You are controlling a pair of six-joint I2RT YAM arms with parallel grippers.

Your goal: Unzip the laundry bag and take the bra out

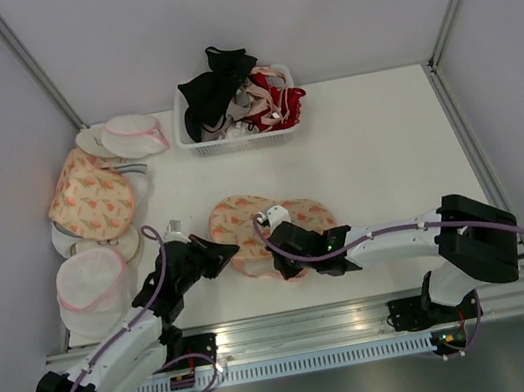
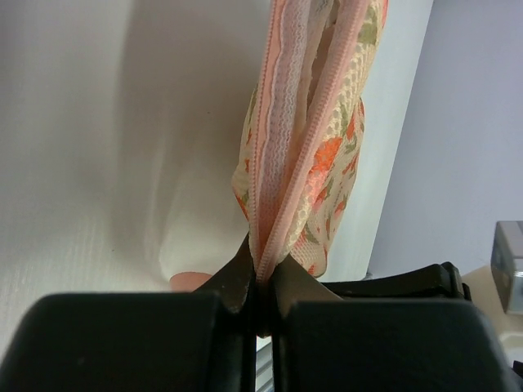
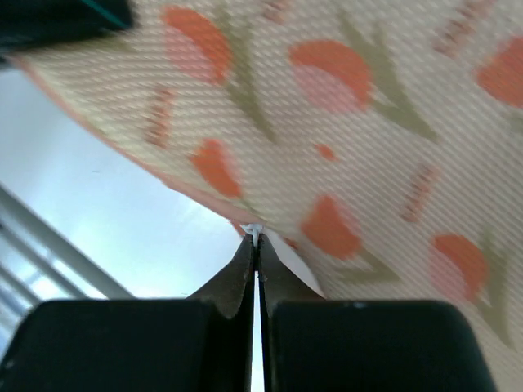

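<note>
The laundry bag (image 1: 271,217), peach with orange-red leaf print, lies on the white table between my two arms. My left gripper (image 1: 231,253) is shut on its pink zipper rim at the left end; the left wrist view shows the rim (image 2: 282,180) pinched between the jaws (image 2: 261,276) and rising away from them. My right gripper (image 1: 281,268) is at the bag's near edge. In the right wrist view it (image 3: 256,240) is shut on a small white zipper pull (image 3: 254,231) under the printed fabric (image 3: 368,122). The salmon-pink bra is hidden.
A white basket (image 1: 244,139) with black and red bras stands at the back centre. A second leaf-print pouch (image 1: 89,194) and white mesh pouches (image 1: 89,282) (image 1: 134,134) lie along the left wall. A metal rail (image 1: 305,325) runs along the near edge.
</note>
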